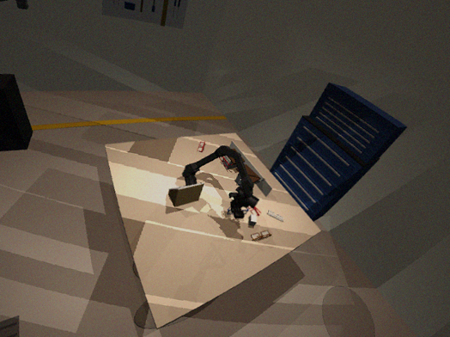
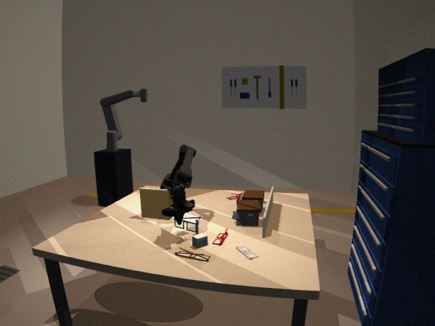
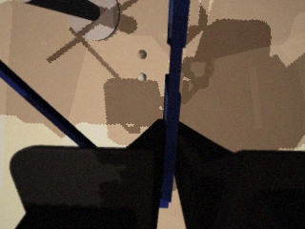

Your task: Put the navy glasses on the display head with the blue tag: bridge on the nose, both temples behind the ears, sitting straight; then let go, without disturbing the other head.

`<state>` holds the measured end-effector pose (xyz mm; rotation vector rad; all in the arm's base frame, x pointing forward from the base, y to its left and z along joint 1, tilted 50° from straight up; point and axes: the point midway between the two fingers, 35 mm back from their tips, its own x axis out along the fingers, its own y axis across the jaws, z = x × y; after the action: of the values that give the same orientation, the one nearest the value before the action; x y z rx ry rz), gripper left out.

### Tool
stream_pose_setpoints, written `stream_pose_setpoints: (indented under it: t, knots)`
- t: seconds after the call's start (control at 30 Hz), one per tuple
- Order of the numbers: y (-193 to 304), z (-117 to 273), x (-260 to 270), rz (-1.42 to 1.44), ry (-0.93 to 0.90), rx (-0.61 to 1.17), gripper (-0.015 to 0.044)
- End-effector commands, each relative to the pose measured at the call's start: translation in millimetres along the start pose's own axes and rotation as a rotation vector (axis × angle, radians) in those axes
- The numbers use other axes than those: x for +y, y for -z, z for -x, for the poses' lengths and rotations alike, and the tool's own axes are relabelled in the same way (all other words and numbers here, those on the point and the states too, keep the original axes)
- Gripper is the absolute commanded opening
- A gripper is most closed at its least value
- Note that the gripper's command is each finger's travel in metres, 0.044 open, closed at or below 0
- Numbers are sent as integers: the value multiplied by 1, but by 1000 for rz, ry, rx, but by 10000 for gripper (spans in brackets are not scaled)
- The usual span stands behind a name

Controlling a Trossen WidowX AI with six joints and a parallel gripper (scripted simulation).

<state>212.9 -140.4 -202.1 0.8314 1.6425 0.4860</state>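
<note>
My gripper (image 1: 239,214) (image 2: 179,221) (image 3: 166,126) is shut on the navy glasses (image 2: 183,224) (image 3: 175,72) and holds them in the air over the table. In the wrist view their front runs up between the fingertips, and a temple slants at the left. Two brown-topped dark grey display heads, a near one (image 2: 247,216) and a far one (image 2: 253,195), stand side by side well away from the gripper. No glasses show seated on the near head. The blue tag cannot be made out, so I cannot tell which head carries it.
A small grey block (image 2: 199,241) with a thin post stands close to the held glasses. Red glasses (image 2: 220,238), white glasses (image 2: 247,251) and brown glasses (image 2: 192,255) lie nearby. An upright panel (image 2: 268,212) stands beside the heads; a tan board (image 2: 154,203) stands near my arm's base.
</note>
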Motion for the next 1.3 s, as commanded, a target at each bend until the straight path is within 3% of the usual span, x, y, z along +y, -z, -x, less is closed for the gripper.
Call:
stream_pose_setpoints:
  t: [0.0, 1.27]
  knots:
    - [3, -1, -2, 1, 2, 2, 0]
    - [31, 0, -15, -1, 4, 3, 0]
